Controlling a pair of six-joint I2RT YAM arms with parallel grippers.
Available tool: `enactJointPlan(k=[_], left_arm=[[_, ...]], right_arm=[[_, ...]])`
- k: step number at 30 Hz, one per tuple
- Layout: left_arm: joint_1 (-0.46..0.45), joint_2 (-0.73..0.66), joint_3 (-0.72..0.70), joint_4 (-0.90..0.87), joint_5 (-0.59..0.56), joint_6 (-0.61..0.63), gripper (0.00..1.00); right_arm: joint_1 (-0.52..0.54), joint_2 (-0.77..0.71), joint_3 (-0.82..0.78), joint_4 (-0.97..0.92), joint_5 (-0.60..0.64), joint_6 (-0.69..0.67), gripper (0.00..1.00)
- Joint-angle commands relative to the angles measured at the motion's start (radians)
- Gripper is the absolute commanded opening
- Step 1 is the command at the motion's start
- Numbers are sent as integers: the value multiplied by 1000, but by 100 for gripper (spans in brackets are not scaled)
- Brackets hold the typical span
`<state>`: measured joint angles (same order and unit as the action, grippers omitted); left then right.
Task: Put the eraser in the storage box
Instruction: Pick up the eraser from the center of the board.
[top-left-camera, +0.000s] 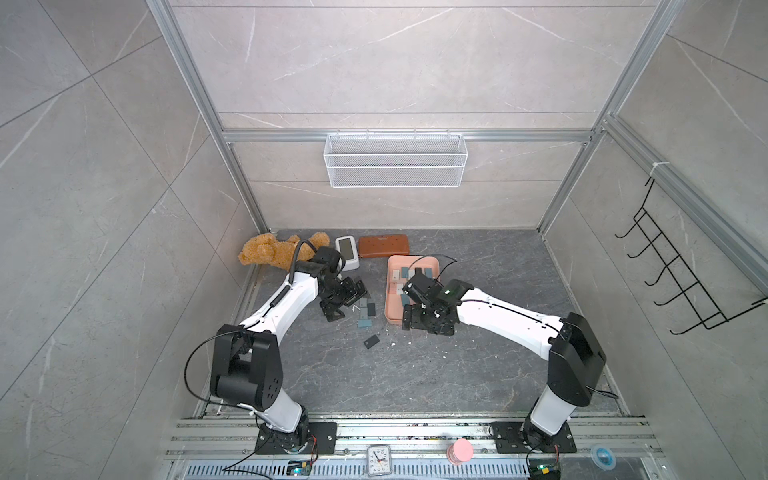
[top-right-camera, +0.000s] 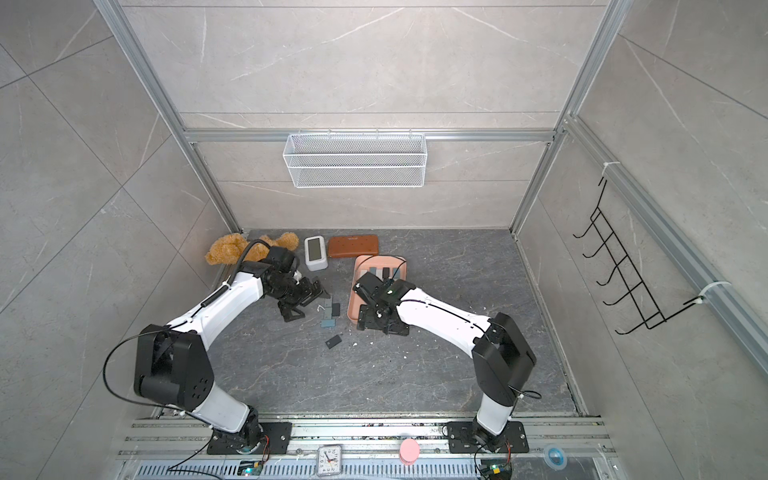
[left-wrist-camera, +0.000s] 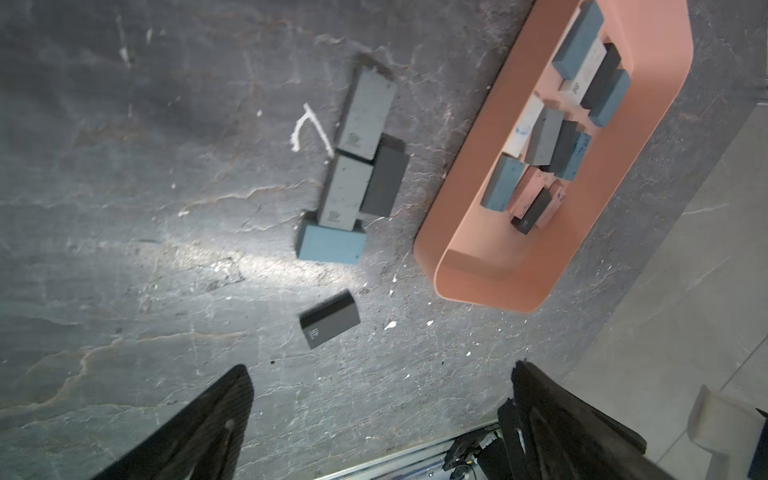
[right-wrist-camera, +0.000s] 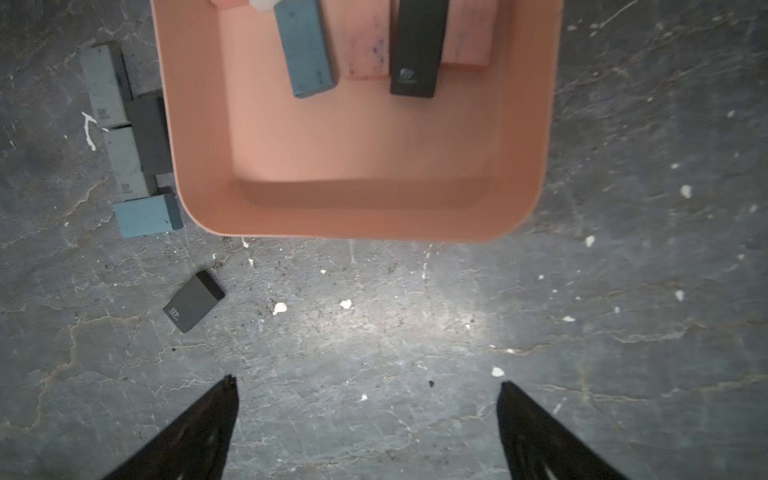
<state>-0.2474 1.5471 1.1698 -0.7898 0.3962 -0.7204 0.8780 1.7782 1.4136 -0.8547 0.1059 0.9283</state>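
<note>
1. While it hangs over the dark table (top-left-camera: 415, 374), the left pincer (left-wrist-camera: 380, 370) is spread wide open, and nothing sits between its two black fingers (left-wrist-camera: 216, 415).
2. The right pincer (right-wrist-camera: 365, 380) is wide open too and holds nothing; only bare table shows between its tips.
3. One black eraser (left-wrist-camera: 330, 319) lies flat and alone on the table, down between the two pincers and a bit nearer the robot's base than either. It touches neither pincer.
4. Just to the right of the left pincer, a bunch of four erasers (left-wrist-camera: 353, 178) lies packed together on the table: two grey, one dark grey and one blue.
5. The pink box (right-wrist-camera: 365, 137) lies just ahead of the right pincer, with its near end close to the tips. From the left pincer it is off to the right, past the bunch, with a thin strip of table between bunch and box.
6. Inside the box, a heap of erasers (left-wrist-camera: 544, 137) in blue, black, grey, white and pink fills the middle and the end far from the right pincer. The end next to that pincer shows only its pink floor.
7. Far beyond the left pincer, by the back wall, lie a teddy bear (top-left-camera: 266, 253), a small white gadget (top-left-camera: 346, 249) and a brown case (top-left-camera: 383, 246).
</note>
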Motion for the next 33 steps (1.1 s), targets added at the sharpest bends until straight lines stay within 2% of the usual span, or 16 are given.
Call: enactJointPlan(k=[1,7,13,20,27,33], left_arm=[[52,-74,-113,63,130,41,99],[232,-176,-298,95,253,80,99],[320,-184,-371,69,293,153,99],[334,-203,-417,86,292,129,99],[353,-206,-413,72,258,128,99],[359,-210,-409,65,247,128,99]], right_arm=[[77,84,75,-74,59,134,95],[181,247,216,-93,32,229,93],[216,432,435,-138,-10,260,90],[221,582,661,-241,-11,294,85],[220,652,745,-286,-31,310,80],[216,665,729,-256,-39,311,75]])
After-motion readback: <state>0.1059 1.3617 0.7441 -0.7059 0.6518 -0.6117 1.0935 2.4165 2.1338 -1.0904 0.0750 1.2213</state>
